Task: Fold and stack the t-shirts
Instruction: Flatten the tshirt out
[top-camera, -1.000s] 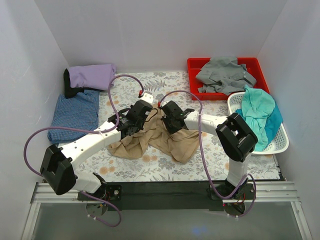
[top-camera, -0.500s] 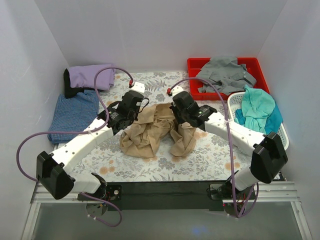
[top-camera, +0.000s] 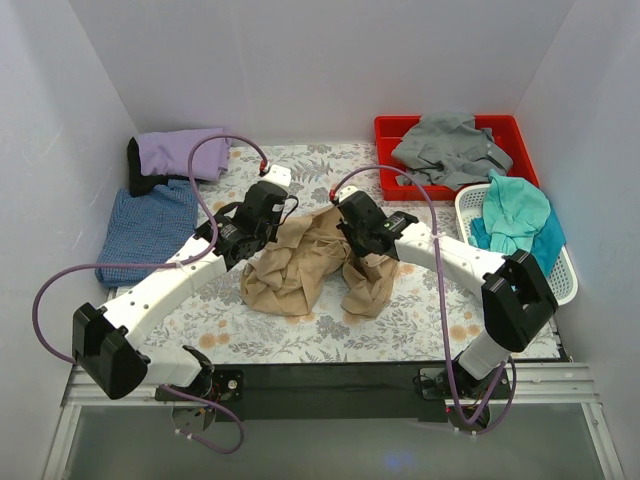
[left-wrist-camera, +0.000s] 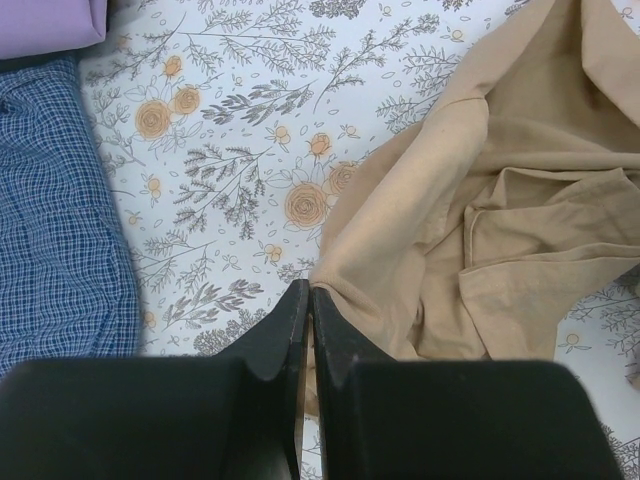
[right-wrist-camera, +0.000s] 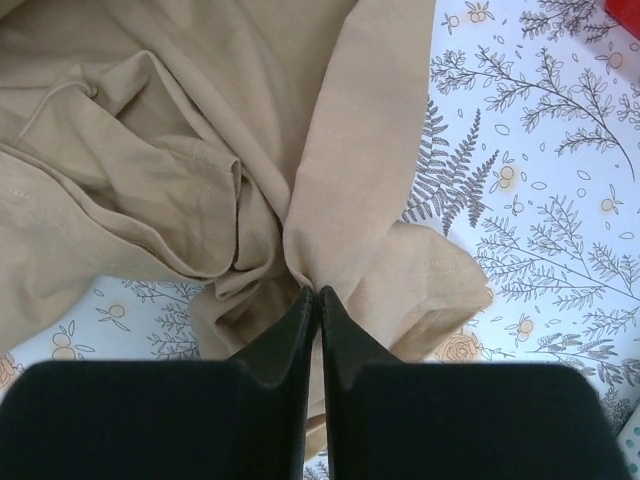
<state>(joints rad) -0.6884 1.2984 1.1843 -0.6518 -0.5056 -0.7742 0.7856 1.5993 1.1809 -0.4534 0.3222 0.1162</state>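
The tan t-shirt (top-camera: 300, 268) lies crumpled in the middle of the flowered table cloth. My left gripper (top-camera: 283, 224) is shut on its left edge, and tan cloth (left-wrist-camera: 500, 200) shows between the black fingers (left-wrist-camera: 285, 320). At the shirt's upper right my right gripper (top-camera: 348, 238) pinches a gathered fold (right-wrist-camera: 330, 200), with its jaws nearly touching. A folded lavender t-shirt (top-camera: 185, 150) and a blue checked t-shirt (top-camera: 150, 230) lie at the left. The grey t-shirt (top-camera: 450, 150) and the teal t-shirt (top-camera: 515, 220) are at the right.
A red bin (top-camera: 385, 130) at the back right holds the grey shirt. The teal one sits in a white basket (top-camera: 560, 290) on the right. A black object (top-camera: 138, 170) lies under the lavender shirt. White walls close in the table on three sides.
Both grippers have moved away from the near edge, drawing the tan shirt with them. The right arm's elbow swung out to the right, then came partly back in.
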